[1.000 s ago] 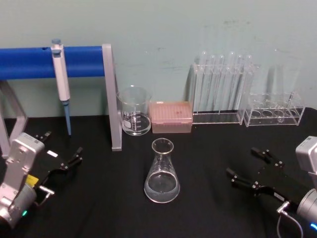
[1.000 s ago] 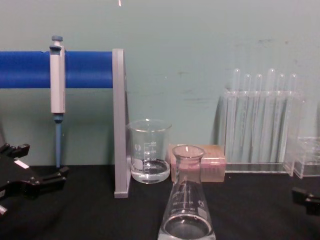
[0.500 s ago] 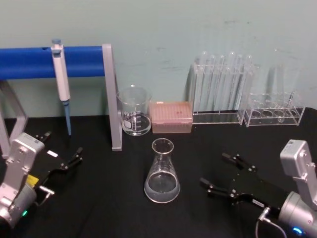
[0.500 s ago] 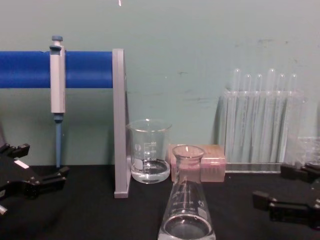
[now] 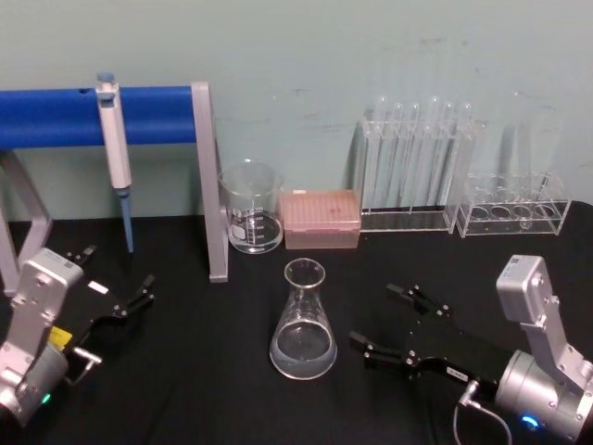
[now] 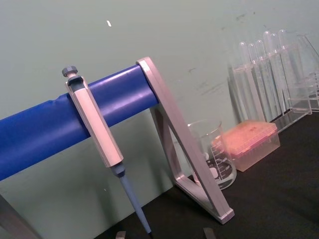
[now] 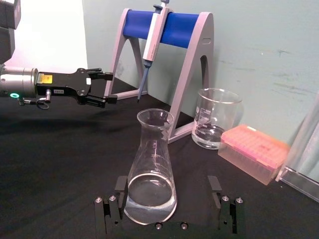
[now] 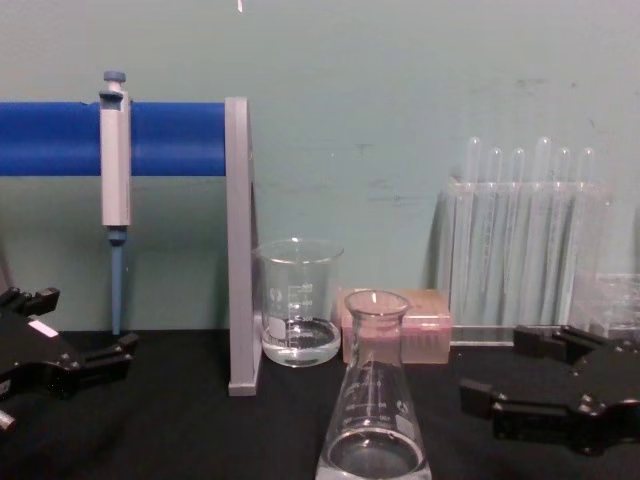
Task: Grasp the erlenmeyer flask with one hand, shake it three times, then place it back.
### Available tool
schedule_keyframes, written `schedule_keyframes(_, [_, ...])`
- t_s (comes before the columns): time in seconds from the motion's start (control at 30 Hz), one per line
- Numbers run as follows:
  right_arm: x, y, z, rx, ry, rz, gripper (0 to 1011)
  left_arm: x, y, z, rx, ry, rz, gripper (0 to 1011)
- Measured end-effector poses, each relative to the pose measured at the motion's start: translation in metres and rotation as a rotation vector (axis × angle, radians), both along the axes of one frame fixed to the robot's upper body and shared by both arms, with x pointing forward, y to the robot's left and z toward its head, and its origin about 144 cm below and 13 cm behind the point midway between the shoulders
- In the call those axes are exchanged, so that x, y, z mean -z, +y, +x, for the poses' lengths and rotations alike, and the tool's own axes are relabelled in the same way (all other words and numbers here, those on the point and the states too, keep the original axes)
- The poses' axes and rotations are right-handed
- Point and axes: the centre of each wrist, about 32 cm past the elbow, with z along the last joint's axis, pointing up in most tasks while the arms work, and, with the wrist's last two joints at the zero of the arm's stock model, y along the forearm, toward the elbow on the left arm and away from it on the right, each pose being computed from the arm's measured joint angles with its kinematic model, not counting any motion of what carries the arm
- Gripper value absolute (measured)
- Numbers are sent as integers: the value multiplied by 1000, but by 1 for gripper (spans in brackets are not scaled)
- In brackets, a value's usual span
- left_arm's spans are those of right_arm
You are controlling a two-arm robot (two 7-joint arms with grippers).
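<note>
The erlenmeyer flask (image 5: 303, 320) stands upright at the middle of the black table, with a little clear liquid in its base; it also shows low in the chest view (image 8: 375, 400). My right gripper (image 5: 372, 315) is open just to the flask's right, fingertips pointing at it with a small gap to the glass. From the right wrist view the flask (image 7: 151, 174) stands straight ahead, framed by the two black fingers (image 7: 215, 185). My left gripper (image 5: 119, 267) rests open and empty at the far left, seen too in the chest view (image 8: 88, 322).
Behind the flask stand a glass beaker (image 5: 251, 213), a pink tip box (image 5: 320, 219) and a test tube rack (image 5: 414, 171), with a second clear rack (image 5: 514, 206) at right. A blue-barred stand (image 5: 209, 185) holds a pipette (image 5: 113, 148) at back left.
My right gripper has moved left across the table toward the flask, staying open. The flask and the left arm have not moved.
</note>
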Motion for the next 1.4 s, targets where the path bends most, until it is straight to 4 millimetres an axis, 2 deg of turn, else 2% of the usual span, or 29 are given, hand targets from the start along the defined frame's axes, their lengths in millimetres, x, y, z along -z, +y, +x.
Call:
schedule_keyframes(0.93, [4,19,38,-71,6,6,1000,0,0,0,0,0,0,1001])
schedule_keyframes(1.4, [6,29,44,-75,28,26,1000,0,0,0,0,0,0,1001])
